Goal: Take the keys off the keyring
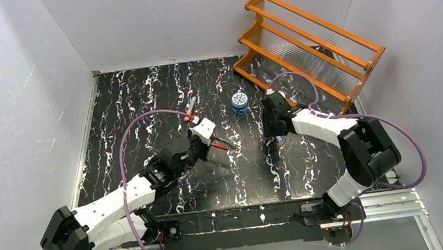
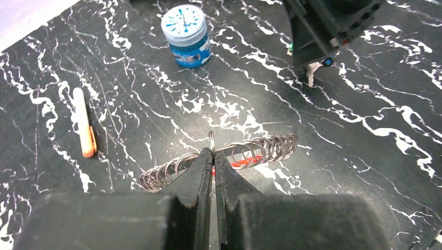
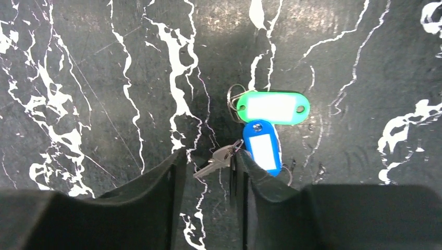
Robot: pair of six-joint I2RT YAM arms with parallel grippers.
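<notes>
Overhead camera spans table (image 1: 141, 109); wrist cameras look down close.

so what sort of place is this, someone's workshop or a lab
Likely a robot lab test cell: plain white walls box in a black marbled table, and a left arm and right arm are bolted at its near edge.
</notes>
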